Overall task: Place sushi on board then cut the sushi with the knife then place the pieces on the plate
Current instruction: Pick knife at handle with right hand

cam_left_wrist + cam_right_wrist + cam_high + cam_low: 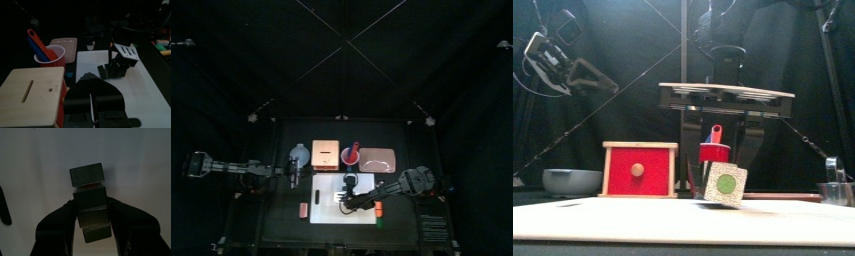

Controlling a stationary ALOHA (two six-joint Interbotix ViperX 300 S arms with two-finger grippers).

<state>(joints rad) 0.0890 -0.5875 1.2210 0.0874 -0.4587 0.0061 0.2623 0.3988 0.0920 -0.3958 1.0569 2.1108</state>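
Sushi roll (pixel 89 198) clamped between right gripper's (pixel 724 188) jaws — tilted over white board (pixel 40 158).

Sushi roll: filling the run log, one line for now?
right gripper | shut on sushi roll | over white board | left gripper by wooden box

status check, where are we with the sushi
right gripper shut on sushi roll, tilted, low over white board. left gripper rests by wooden box. nothing in the way.

Two black, jointed arms on show: left arm (pixel 231 168) slim and tubular, right arm (pixel 414 180) chunkier. Right hand (pixel 723 186) has dark jaws under a silver cross-plate (pixel 727 95); left hand (pixel 93 83) is rounded and black.
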